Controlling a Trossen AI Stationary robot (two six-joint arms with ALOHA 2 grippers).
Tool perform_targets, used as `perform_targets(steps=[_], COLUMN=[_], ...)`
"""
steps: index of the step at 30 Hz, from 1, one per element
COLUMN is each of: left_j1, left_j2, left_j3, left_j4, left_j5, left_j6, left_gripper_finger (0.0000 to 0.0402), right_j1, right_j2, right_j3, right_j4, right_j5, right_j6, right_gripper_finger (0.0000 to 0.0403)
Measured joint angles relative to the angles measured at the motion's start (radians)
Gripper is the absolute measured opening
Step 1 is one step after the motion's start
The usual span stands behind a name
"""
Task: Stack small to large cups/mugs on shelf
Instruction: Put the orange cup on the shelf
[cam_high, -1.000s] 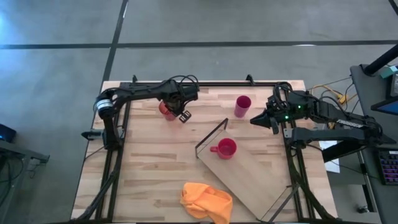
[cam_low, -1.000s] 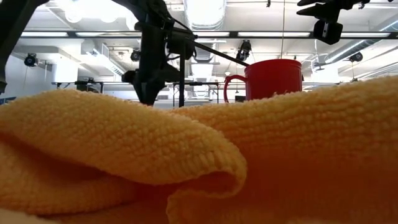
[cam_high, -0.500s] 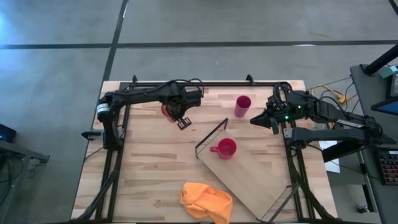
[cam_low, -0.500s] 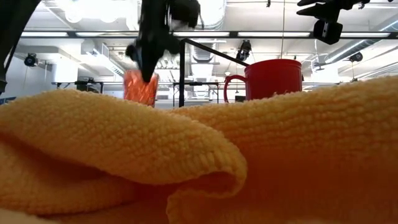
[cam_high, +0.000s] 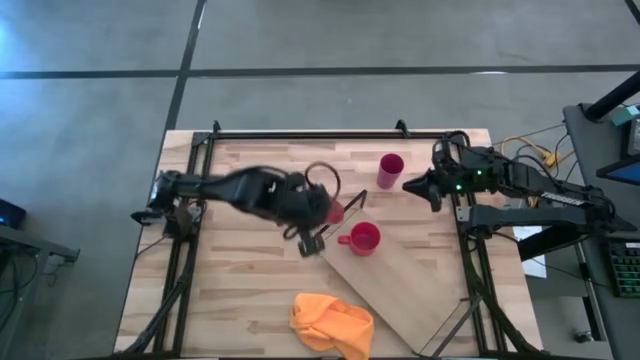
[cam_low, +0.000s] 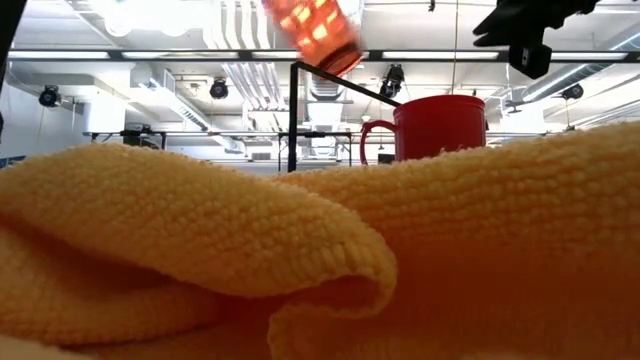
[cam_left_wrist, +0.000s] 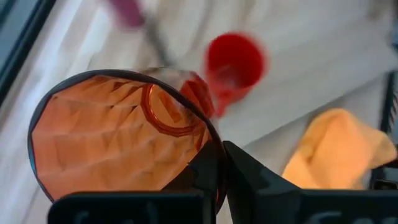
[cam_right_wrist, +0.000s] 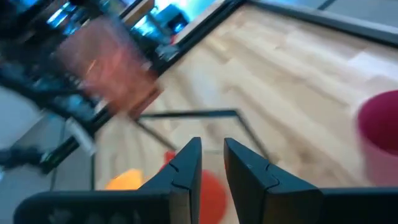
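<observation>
My left gripper (cam_high: 322, 214) holds the orange translucent patterned tumbler (cam_high: 337, 211) in the air beside the shelf's black wire frame (cam_high: 340, 222). The low view shows the tumbler (cam_low: 315, 28) high up and tilted. The red mug (cam_high: 362, 238) stands on its base on the plywood shelf (cam_high: 420, 285). The magenta-pink cup (cam_high: 389, 170) stands on the tabletop beyond the shelf. My right gripper (cam_high: 412, 185) is just right of that cup, empty, its fingers nearly together (cam_right_wrist: 212, 163). My left gripper holds the tumbler by its wall at the rim (cam_left_wrist: 211, 158), on one side of the mouth. One finger (cam_left_wrist: 252, 180) is outside the wall; the other seems to be inside. The tumbler is lifted clear and tilted, its open mouth toward the wrist camera.
A yellow-orange cloth (cam_high: 330, 322) lies bunched at the table's near edge and fills the low view's foreground (cam_low: 300, 260). The shelf lies slantwise across the table's right half. Bare tabletop (cam_high: 240, 270) shows at the left.
My left gripper has lifted the tumbler off the table's far left part. It has carried the tumbler fast toward the right and near edges, up to the shelf's wire frame. The tumbler has risen well above the red mug and tipped. My right gripper has shifted slightly toward the magenta-pink cup.
</observation>
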Motion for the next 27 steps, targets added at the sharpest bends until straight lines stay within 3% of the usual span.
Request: perform_targets(steps=[7,12,19,27], left_j1=[-0.082,-0.079,-0.081,-0.082], left_j2=[0.022,0.055,0.147,0.266], left_j3=[-0.006,-0.014,-0.018,-0.019], left_j4=[0.256,0.417,0.431,0.446], left_j5=[-0.051,0.095,0.319,0.355], left_j6=[0.286,0.483,0.598,0.652], left_gripper_finger=[0.0,0.0,0.0,0.0], right_j1=[0.0,0.002,0.002,0.003], right_j2=[0.001,0.002,0.001,0.017], right_j3=[0.001,0.001,0.001,0.0], right_j4=[0.004,0.005,0.008,0.009], right_j5=[0.146,0.146,0.146,0.142], right_j6=[0.058,0.097,0.133,0.183], right_gripper_finger=[0.0063,0.0063,0.0063,0.0063])
